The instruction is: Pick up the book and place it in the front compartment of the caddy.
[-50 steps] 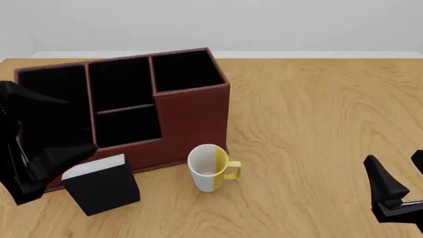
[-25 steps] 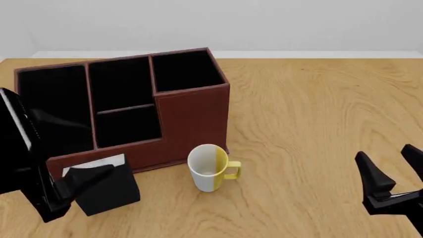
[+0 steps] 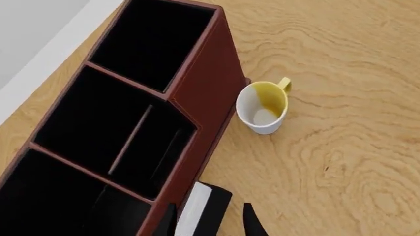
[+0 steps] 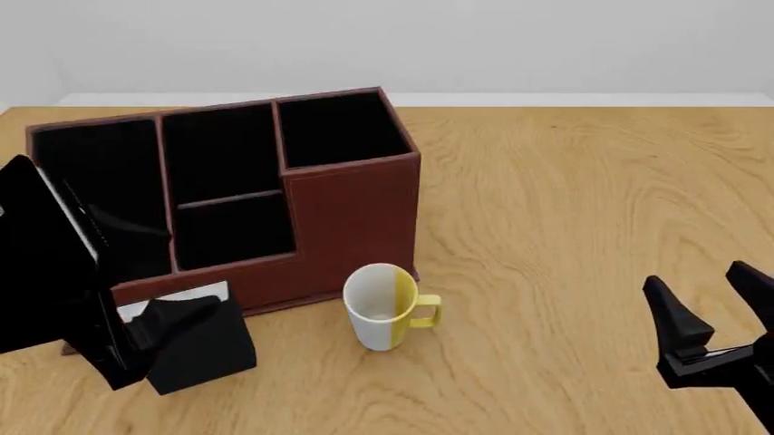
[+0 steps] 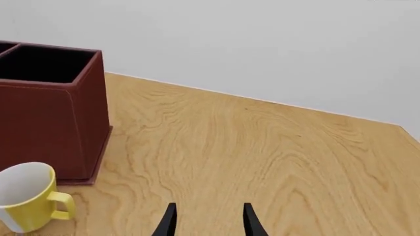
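Wooden table [image 4: 581,199] | left gripper [image 3: 208,223] spread astride small black white-edged book [image 4: 194,340], beside red-brown leather caddy [image 4: 351,217] | right gripper [image 4: 713,313] spread, empty

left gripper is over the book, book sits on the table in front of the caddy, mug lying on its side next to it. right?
One error: the mug stands upright, open mouth up, as the front view shows. The rest holds: the left gripper straddles the book, which rests on the table against the caddy front.

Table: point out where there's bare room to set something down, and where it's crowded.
Bare wood lies right of the mug and caddy, up to the right tool. The near-left corner is crowded: the book, the left tool and the caddy's front wall.
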Controlling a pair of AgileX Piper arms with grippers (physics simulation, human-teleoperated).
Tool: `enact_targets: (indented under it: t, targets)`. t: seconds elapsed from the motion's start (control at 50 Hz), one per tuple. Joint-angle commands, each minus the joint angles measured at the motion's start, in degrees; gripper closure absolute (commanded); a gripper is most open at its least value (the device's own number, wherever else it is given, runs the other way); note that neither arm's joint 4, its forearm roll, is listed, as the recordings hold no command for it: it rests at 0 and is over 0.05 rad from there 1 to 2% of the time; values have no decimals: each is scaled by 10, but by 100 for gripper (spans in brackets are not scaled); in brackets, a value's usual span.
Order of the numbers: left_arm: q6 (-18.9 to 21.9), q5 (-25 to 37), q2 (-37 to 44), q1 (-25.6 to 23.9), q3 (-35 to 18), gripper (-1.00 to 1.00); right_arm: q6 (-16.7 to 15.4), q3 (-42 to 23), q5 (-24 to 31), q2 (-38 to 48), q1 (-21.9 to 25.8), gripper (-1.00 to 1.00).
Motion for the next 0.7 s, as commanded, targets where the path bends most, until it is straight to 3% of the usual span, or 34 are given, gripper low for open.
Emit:
enact_targets:
  t: [0.02, 0.42, 0.7]
  targets:
    - [-10, -5, -8, 0, 20, -100, -8, 0, -6, 7, 2, -100]
    - [-9, -28, 0, 19, 20, -100, -16, 0, -58, 68, 3, -100]
    - [5, -65, 48, 70, 2, -100, -22, 0, -88, 101, 5, -100]
